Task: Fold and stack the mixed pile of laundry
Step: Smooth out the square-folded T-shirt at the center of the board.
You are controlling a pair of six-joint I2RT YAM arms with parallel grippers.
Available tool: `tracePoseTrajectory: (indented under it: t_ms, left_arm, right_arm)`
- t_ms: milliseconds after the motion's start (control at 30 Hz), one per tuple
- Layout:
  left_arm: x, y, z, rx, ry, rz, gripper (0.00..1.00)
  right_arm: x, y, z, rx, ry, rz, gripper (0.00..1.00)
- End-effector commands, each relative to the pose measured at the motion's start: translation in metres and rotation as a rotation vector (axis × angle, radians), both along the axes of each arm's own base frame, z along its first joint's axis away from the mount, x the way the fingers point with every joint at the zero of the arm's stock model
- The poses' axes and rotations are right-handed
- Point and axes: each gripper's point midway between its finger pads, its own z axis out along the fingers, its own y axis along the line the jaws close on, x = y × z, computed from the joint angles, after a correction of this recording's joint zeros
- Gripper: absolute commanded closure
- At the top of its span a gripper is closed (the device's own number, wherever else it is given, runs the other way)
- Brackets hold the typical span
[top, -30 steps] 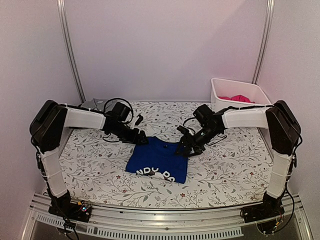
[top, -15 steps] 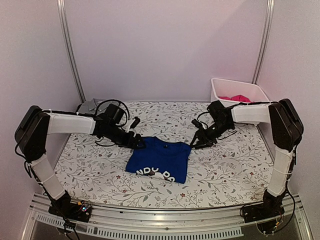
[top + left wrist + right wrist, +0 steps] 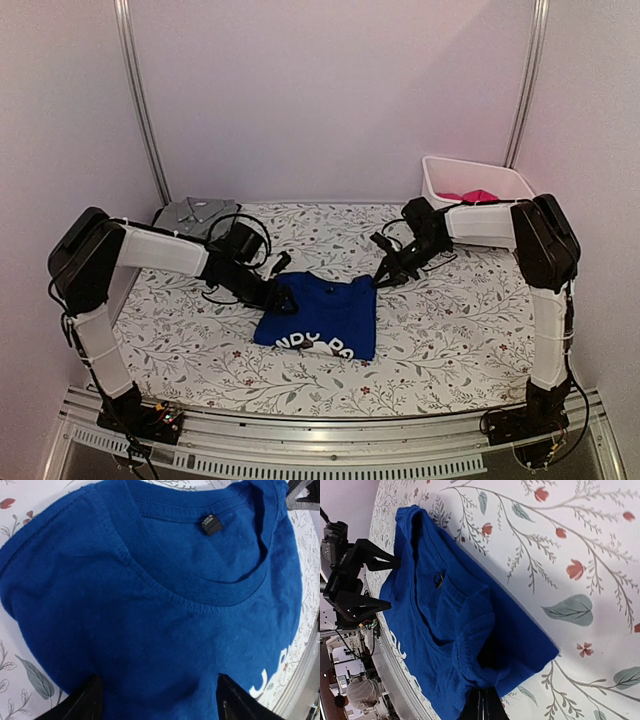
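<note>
A royal-blue shirt (image 3: 316, 316) with white print lies folded in the middle of the table. My left gripper (image 3: 284, 297) is at its far left edge, open; the black fingertips (image 3: 88, 701) straddle blue cloth just below the collar (image 3: 200, 587). My right gripper (image 3: 380, 279) is at the shirt's far right corner, shut on a bunched fold of the blue shirt (image 3: 485, 652), its tips (image 3: 484, 703) pressed together. A grey collared shirt (image 3: 195, 214) lies folded at the back left. A magenta garment (image 3: 470, 196) sits in the bin.
The white plastic bin (image 3: 440, 176) stands at the back right beside the right arm. The floral table covering (image 3: 460, 320) lies bare to the right of and in front of the blue shirt. Vertical frame posts (image 3: 140, 100) stand behind.
My right gripper has closed, after swinging off the shirt and back to its far right corner. The left gripper slid toward the front along the shirt's left edge, still open.
</note>
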Motion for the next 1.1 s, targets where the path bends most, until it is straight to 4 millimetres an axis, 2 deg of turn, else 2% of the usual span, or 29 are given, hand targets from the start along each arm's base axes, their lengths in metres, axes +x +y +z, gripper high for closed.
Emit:
tracePoseTrajectory:
  t_ms: [0,67,133,267,333,467,500,567,700,767,833,933,1000,1067]
  left_arm:
    - [-0.005,0.014,-0.031,0.08,0.027,-0.016,0.23]
    - [-0.004,0.017,-0.037,0.094,0.029,-0.017,0.23]
    - [-0.002,0.02,-0.04,0.098,0.032,-0.015,0.24]
    - [0.004,0.018,-0.031,0.084,0.01,-0.004,0.24]
    - [0.006,0.018,-0.025,0.065,0.005,0.003,0.23]
    - [0.003,0.021,-0.029,0.062,0.011,0.01,0.23]
    - [0.003,0.022,-0.03,0.066,0.012,0.013,0.24]
    - [0.004,0.023,-0.031,0.069,0.011,0.018,0.23]
    - [0.009,0.024,-0.028,0.074,-0.004,0.024,0.23]
    - [0.011,0.025,-0.026,0.077,-0.013,0.023,0.22]
    - [0.018,0.024,-0.012,0.077,-0.056,0.017,0.21]
    - [0.028,0.009,0.037,0.017,-0.217,-0.038,0.17]
    - [0.026,-0.011,0.069,-0.029,-0.346,-0.122,0.17]
    - [0.013,-0.036,0.089,-0.063,-0.442,-0.228,0.16]
  right_arm:
    - [0.019,0.011,0.026,0.056,-0.096,0.035,1.0]
    - [0.025,0.011,0.031,0.053,-0.131,0.036,1.0]
    - [0.026,0.008,0.024,0.031,-0.126,0.031,0.99]
    - [0.024,-0.007,-0.022,-0.095,-0.063,0.017,0.96]
    - [0.029,-0.012,-0.034,-0.134,-0.071,-0.005,0.97]
    - [0.057,-0.006,-0.018,-0.111,-0.168,-0.068,0.96]
    - [0.062,-0.006,-0.013,-0.105,-0.19,-0.08,0.92]
    - [0.073,-0.01,-0.003,-0.105,-0.217,-0.113,0.7]
    - [0.084,-0.023,0.015,-0.058,-0.192,-0.191,0.61]
    - [0.08,-0.022,0.026,0.01,-0.156,-0.201,0.56]
    - [0.072,-0.016,0.032,0.058,-0.116,-0.183,0.55]
    - [0.062,-0.008,0.033,0.118,-0.065,-0.149,0.55]
    - [0.059,-0.005,0.029,0.138,-0.037,-0.134,0.55]
    - [0.055,-0.003,0.021,0.144,0.001,-0.113,0.56]
